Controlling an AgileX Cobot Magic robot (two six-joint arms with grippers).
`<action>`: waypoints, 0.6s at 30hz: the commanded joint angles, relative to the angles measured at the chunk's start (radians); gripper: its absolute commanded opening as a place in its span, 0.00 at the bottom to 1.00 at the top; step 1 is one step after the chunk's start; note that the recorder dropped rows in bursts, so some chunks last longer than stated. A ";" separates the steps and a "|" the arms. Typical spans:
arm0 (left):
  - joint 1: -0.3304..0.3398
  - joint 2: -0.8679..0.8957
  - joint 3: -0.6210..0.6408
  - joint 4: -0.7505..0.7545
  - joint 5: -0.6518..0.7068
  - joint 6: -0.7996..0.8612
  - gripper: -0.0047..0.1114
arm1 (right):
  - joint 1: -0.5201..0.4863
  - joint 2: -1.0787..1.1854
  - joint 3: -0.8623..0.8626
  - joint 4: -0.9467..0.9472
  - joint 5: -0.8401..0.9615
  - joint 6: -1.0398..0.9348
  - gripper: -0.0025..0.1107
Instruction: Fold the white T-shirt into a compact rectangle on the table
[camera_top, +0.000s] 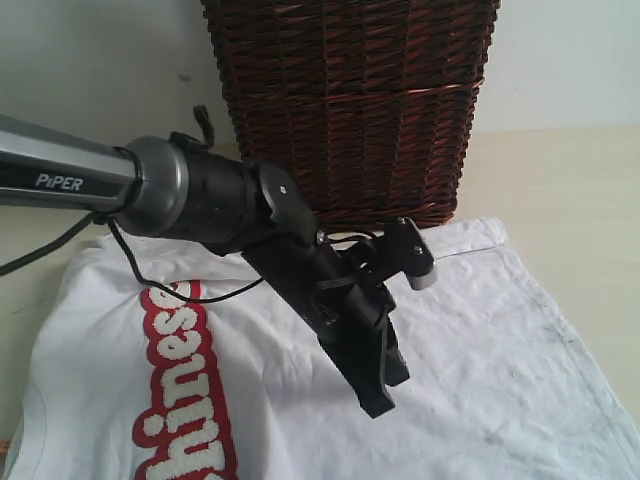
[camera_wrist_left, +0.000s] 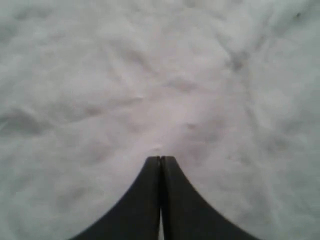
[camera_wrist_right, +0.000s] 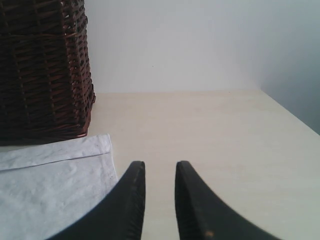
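Observation:
The white T-shirt lies spread flat on the table, its red band of white letters at the lower left. My left gripper points down over the middle of the shirt. In the left wrist view the left gripper is shut, tips together just above wrinkled white cloth, with no cloth seen between them. My right gripper stands open above bare table, next to the shirt's hemmed corner. It holds nothing and does not show in the exterior view.
A dark brown wicker basket stands at the back, touching the shirt's far edge; in the right wrist view the basket is close to the hem corner. A white wall rises behind. Bare table lies right of the shirt.

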 joint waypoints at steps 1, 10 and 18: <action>-0.058 0.034 -0.010 0.058 0.009 -0.059 0.04 | 0.001 -0.006 0.005 0.001 -0.005 -0.008 0.23; -0.148 0.067 -0.010 0.044 0.086 -0.077 0.04 | 0.001 -0.006 0.005 0.001 -0.005 -0.008 0.23; -0.165 0.064 -0.010 -0.115 0.130 -0.075 0.04 | 0.001 -0.006 0.005 0.001 -0.005 -0.008 0.23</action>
